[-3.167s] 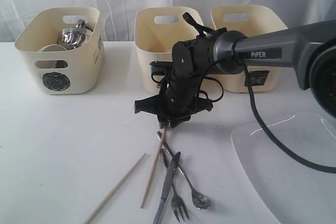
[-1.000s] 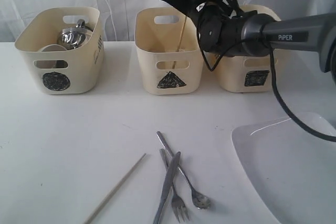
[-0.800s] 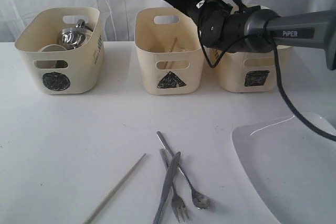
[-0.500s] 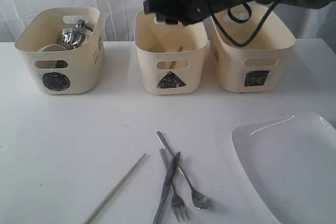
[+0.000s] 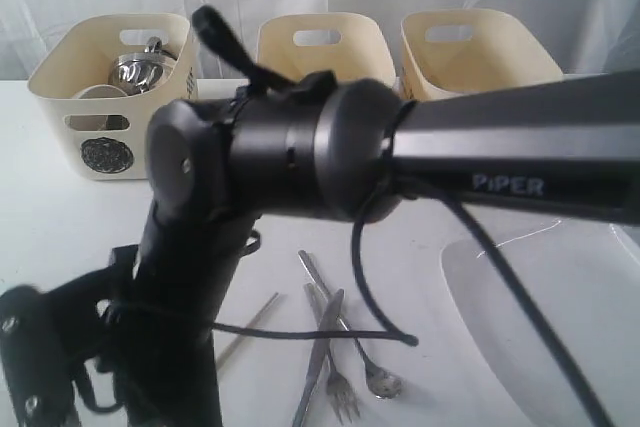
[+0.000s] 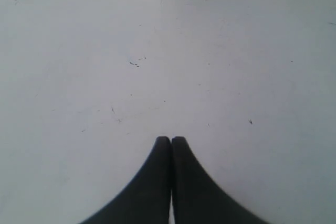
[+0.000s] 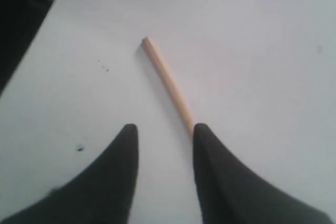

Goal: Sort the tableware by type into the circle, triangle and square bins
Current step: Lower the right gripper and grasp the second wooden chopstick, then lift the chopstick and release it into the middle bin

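One slim wooden chopstick (image 7: 168, 85) lies flat on the white desk (image 7: 252, 35), near the metal knife (image 5: 322, 342). The right hand (image 7: 165, 129), spread apart, hangs off-centre over it; closing so might flick it aside. The left hand (image 6: 171, 140) is pressed together, empty.

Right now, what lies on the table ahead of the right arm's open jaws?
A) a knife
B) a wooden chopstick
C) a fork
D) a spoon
B: the right wrist view shows a wooden chopstick on the table, its near end by the right gripper, whose jaws stand apart.
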Tool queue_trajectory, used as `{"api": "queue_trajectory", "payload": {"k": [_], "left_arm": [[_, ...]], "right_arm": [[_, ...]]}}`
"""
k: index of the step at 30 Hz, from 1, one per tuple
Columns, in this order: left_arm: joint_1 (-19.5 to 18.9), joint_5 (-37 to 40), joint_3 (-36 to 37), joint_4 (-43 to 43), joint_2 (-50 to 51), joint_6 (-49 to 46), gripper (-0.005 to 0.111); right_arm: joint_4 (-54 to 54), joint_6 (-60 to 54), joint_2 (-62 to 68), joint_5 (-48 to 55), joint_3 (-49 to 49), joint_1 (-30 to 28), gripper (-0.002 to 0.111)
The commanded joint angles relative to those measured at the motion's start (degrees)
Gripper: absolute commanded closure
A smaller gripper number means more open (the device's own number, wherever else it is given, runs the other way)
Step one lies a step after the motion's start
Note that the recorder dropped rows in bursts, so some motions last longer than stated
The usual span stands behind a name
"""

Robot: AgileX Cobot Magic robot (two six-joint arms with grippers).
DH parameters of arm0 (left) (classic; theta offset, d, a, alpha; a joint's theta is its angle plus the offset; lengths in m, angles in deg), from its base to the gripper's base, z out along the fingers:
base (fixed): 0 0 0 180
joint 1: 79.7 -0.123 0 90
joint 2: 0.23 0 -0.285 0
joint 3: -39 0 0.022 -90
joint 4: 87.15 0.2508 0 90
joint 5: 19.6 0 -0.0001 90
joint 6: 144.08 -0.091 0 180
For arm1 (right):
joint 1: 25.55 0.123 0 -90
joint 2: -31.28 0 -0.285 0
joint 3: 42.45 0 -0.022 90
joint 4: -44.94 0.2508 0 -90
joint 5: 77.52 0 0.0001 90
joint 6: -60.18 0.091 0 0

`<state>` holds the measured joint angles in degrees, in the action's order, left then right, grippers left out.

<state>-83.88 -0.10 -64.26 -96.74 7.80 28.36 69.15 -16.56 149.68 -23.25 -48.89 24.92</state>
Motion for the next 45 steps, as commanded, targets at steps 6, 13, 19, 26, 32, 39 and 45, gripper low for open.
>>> {"api": "queue_trajectory", "payload": {"k": [6,13,19,26,32,39,45], "left_arm": [[0.31,0.94,0.48,-0.54,-0.24,0.00,0.107],[0.31,0.94,0.48,-0.54,-0.24,0.00,0.107],[0.31,0.94,0.48,-0.54,-0.24,0.00,0.107],[0.31,0.94,0.48,-0.54,-0.24,0.00,0.107],[0.31,0.94,0.48,-0.54,-0.24,0.00,0.107],[0.31,0.94,0.48,-0.54,-0.24,0.00,0.107],[0.31,0.94,0.48,-0.54,-0.24,0.00,0.107]], "right_arm": [[-5.99,-5.38,6.53,-7.52,0.23,2.82,0.071],[-9.12,0.14,9.72,-7.83,0.26,2.72,0.071],[-13.83,0.14,11.14,-8.43,0.36,2.72,0.071],[-14.29,0.14,12.35,-8.17,0.36,2.72,0.076],[-17.91,0.14,13.21,-6.67,0.36,2.72,0.107],[-20.84,0.14,12.44,-6.64,0.24,2.72,0.108],[-20.84,0.77,7.60,-12.76,-0.55,2.72,0.108]]}}
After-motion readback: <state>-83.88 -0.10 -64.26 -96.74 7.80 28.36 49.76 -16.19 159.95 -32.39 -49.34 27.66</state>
